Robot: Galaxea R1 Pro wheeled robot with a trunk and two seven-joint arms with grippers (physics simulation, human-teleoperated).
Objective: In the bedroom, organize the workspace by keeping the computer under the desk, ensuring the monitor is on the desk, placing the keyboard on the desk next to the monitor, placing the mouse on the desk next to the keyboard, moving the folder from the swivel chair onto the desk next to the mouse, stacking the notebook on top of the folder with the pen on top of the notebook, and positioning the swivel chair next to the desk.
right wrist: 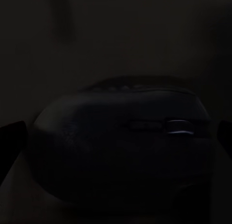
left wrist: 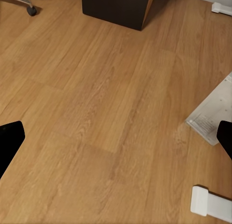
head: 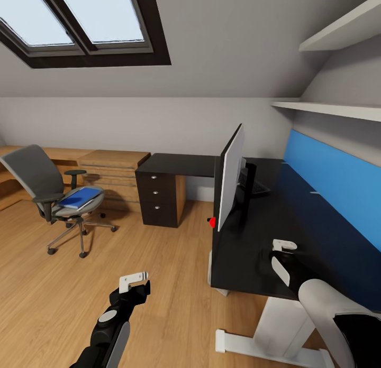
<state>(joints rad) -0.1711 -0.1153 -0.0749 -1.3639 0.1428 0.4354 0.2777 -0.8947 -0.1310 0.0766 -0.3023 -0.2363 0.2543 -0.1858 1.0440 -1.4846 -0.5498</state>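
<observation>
- The right end effector point(head: 279, 258) hangs low over the near end of the black table point(head: 317, 225). In the right wrist view its two finger tips sit wide apart at the frame's edges, so it is spread open, with a dark rounded mouse point(right wrist: 121, 142) close between them; the picture is very dark, so contact cannot be judged.
- The left end effector point(head: 136, 283) hovers above the wooden floor point(head: 63, 304), fingers also parted and holding nothing.
- The monitor point(head: 231, 177) stands upright on the table, seen edge-on, with a red dot at its lower corner.
- Just behind the monitor lies what looks like the keyboard point(head: 259, 188), mostly hidden.
- The swivel chair point(head: 53, 193) stands on the floor well apart from the table, near the light wood cabinets point(head: 114, 169).
- The blue folder point(head: 80, 198) lies flat on the chair's seat.
- The table's dark drawer unit point(head: 157, 199) stands between chair and monitor.
</observation>
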